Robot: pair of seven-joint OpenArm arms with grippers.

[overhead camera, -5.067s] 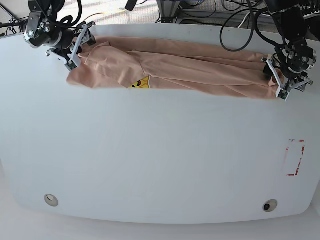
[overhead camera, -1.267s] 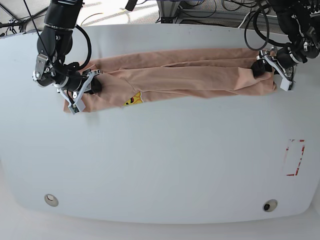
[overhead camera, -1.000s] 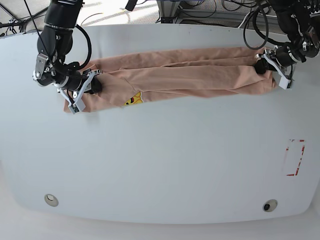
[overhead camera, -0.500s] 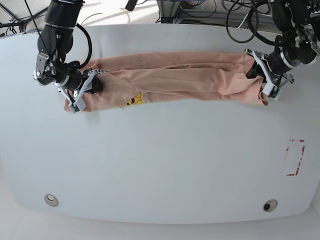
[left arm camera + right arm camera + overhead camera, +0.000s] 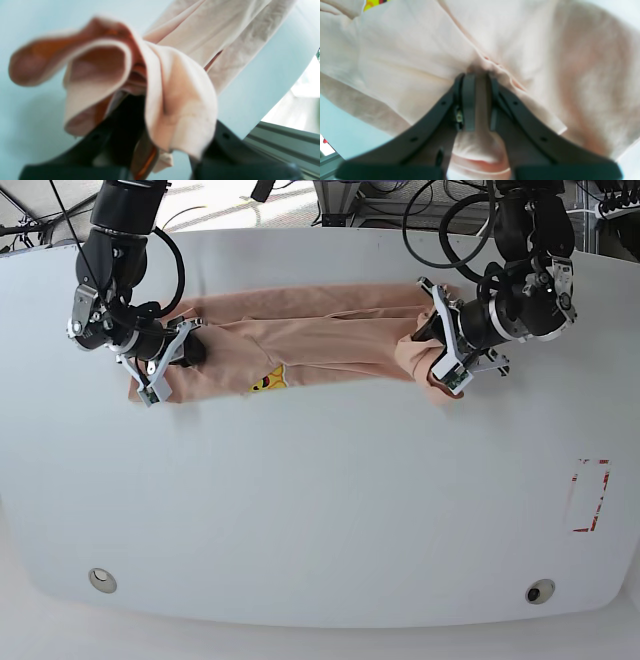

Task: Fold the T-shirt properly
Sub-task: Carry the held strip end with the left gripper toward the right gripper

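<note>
T-shirt (image 5: 320,335) pinched by both end effectors.

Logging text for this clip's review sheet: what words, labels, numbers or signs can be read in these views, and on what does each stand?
No readable words or numbers in any view.
T-shirt: yellow smiling-face emblem, a picture only, no lettering.
Table: red-and-white marking near its edge, too small to read any text.
</note>
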